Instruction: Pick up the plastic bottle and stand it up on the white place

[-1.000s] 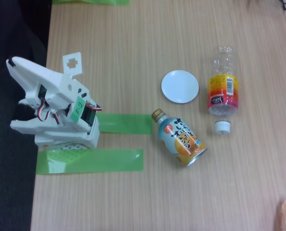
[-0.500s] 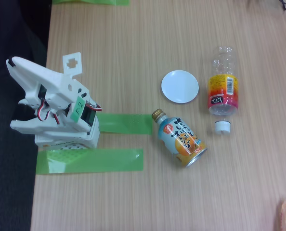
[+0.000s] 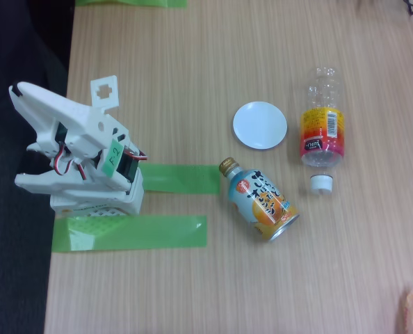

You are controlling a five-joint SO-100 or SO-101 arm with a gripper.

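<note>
Gripper [image 3: 24, 138] is sitting folded against the arm's base, far left of the white place [image 3: 260, 125], unmoved over the last second; I cannot tell how its jaws are standing. So the reach is not yet beginning. The metal can [image 3: 261, 200] is lying below the disc, and the plastic bottle [image 3: 322, 125] is lying flat just right of it. The pale wooden table [image 3: 192, 292] is carrying green tape strips [image 3: 130, 232].
</note>
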